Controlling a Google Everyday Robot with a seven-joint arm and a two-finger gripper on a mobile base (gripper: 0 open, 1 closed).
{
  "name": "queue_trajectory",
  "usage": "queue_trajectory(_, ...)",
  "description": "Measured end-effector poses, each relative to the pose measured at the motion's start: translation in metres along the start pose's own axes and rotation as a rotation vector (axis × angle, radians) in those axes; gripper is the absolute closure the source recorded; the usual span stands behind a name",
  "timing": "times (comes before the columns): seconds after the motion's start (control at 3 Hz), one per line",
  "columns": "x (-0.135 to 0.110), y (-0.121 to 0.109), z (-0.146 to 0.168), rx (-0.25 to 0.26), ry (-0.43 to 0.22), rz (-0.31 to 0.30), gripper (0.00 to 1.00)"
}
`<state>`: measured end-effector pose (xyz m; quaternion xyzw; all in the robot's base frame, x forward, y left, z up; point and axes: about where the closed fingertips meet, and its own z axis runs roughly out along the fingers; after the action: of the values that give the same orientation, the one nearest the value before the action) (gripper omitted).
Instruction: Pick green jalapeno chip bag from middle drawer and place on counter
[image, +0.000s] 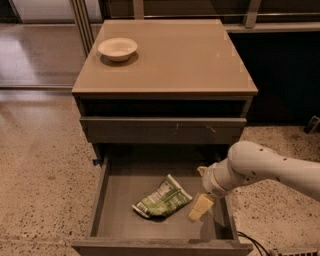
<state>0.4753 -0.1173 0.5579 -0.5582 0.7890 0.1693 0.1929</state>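
While the middle drawer (98, 200) stands pulled out, the green jalapeno chip bag (162, 201) lies crumpled near the middle of its floor. Bring your gripper (197, 194) low toward the bag and straddle its raised near edge before closing. The fingers (200, 208) look spread and empty, just beside the bag's right edge, apparently not touching it.
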Motion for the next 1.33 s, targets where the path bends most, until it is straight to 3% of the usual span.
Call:
queue_trajectory(0.67,0.001,0.004,0.015,-0.018,0.003,0.001,0.00)
queue_trajectory(1.33,0.004,0.003,0.101,-0.094,0.067,-0.024,0.00)
